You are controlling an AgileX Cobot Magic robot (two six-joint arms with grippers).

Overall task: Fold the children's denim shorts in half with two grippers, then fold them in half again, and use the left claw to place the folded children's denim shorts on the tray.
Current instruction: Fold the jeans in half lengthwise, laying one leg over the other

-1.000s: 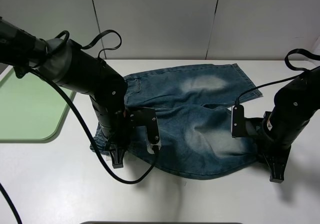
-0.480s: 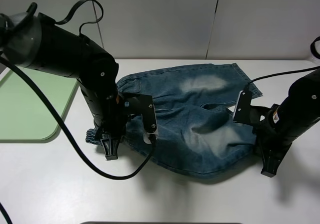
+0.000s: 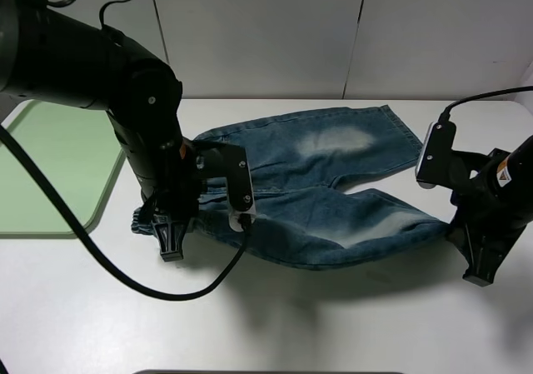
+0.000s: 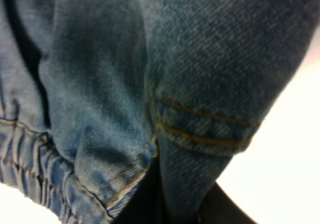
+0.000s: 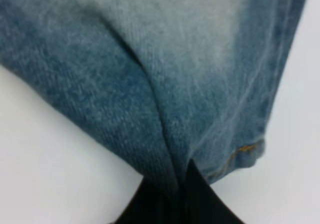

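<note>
The children's denim shorts lie spread on the white table, blue with pale faded patches. The near leg sags between my two grippers. My left gripper is shut on the shorts at the gathered waistband end; denim and waistband fill the left wrist view. My right gripper is shut on the near leg's hem; the right wrist view shows the pinched cloth. The pale green tray sits at the far left, partly hidden by the left arm.
The white table stretches in front of the shorts. A grey panelled wall stands behind. Black cables loop from both arms; one hangs low in front of the left gripper.
Both grippers have risen, lifting the near leg. The cloth between them has come up off the table but still sags. The left arm has swung left.
</note>
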